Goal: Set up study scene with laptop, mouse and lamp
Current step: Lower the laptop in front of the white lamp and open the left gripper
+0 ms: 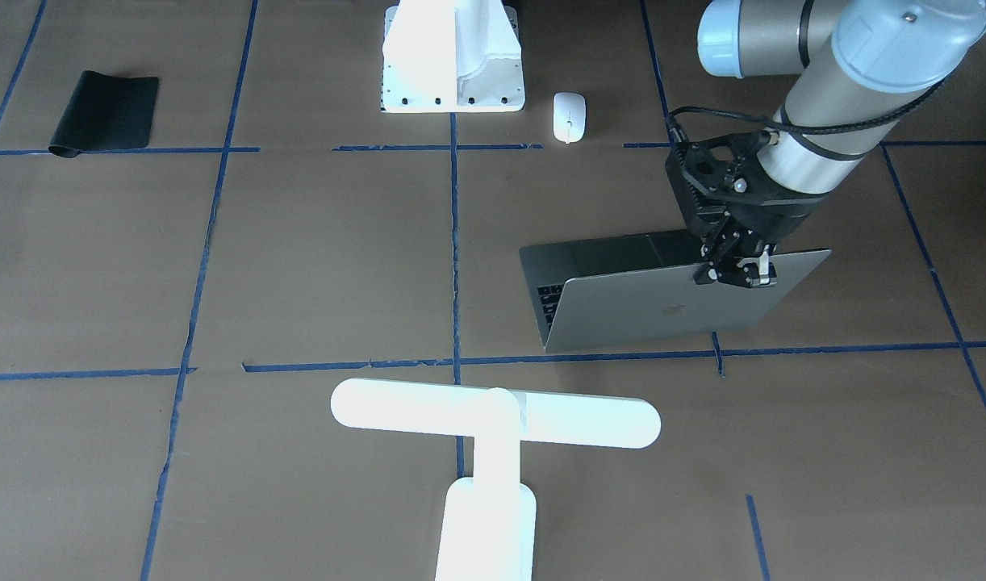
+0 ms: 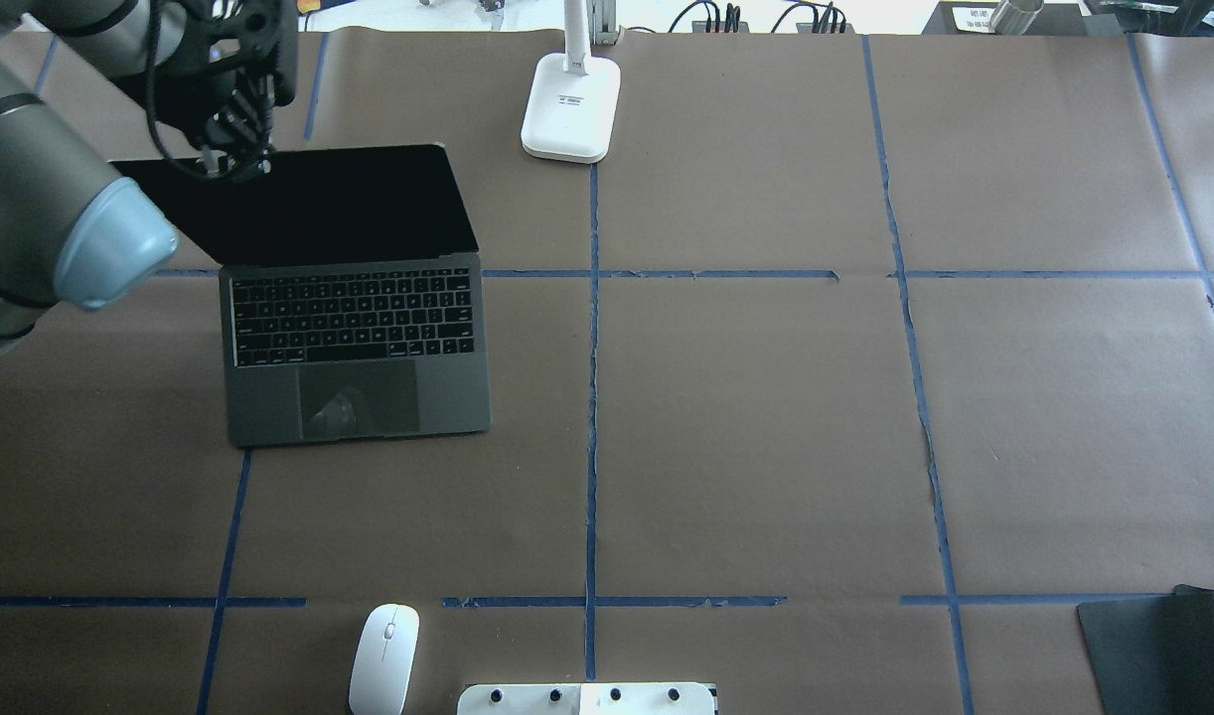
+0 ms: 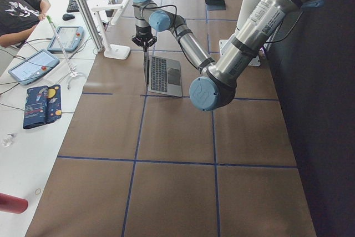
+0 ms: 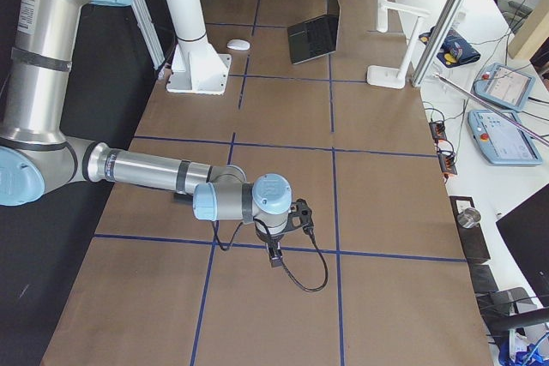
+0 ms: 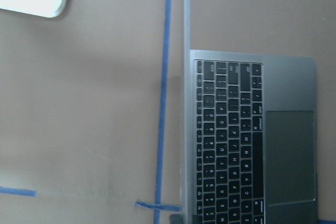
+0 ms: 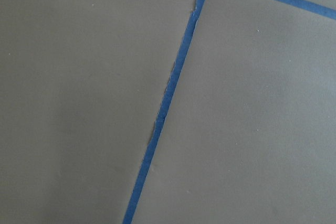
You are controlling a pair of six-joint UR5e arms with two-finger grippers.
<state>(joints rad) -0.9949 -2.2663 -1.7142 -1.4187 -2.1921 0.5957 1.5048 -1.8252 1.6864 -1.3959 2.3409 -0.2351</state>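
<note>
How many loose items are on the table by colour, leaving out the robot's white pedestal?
White: 2, the mouse and the lamp
Grey: 1, the laptop
Black: 1, the mat
Total: 4

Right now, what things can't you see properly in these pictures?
The lamp: head cut off by the overhead view's top edge.
The mat: cut off by the overhead view's bottom-right corner.
</note>
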